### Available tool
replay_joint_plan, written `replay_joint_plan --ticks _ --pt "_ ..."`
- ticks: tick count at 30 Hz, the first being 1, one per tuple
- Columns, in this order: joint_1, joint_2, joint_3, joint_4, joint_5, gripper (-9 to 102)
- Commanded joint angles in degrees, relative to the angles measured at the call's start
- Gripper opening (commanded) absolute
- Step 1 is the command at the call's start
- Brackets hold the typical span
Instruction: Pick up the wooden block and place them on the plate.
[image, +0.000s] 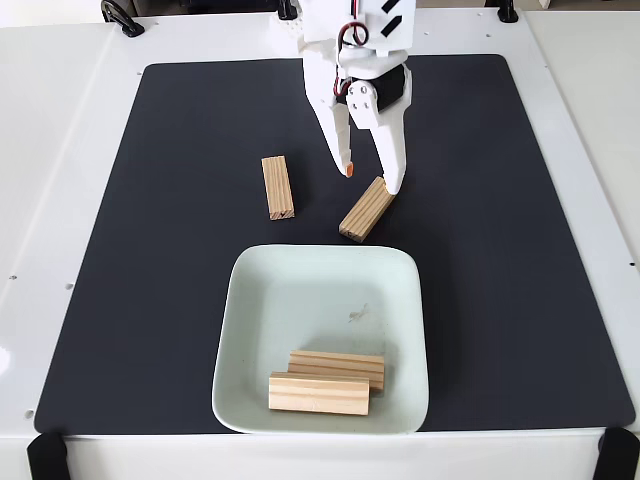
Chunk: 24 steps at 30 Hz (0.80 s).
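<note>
Scanning from the left of the fixed view, one wooden block (278, 187) lies alone on the black mat (500, 250), running nearly top to bottom. Just right of it, the white gripper (371, 178) hangs with its fingers partly open, holding nothing, one fingertip at the upper end of a slanted block (365, 210). Below them sits the mint-green plate (250, 330), and two more blocks (337, 366) (319, 394) rest side by side near its lower rim.
</note>
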Motion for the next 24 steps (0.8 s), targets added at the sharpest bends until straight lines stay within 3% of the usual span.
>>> replay_joint_plan --ticks 1,18,24 --pt "0.0 -1.7 -3.1 0.3 -2.8 25" --pt "-0.5 -12.5 -13.2 0.2 -3.6 24" --pt "-0.9 -14.1 -12.8 0.2 -7.0 18"
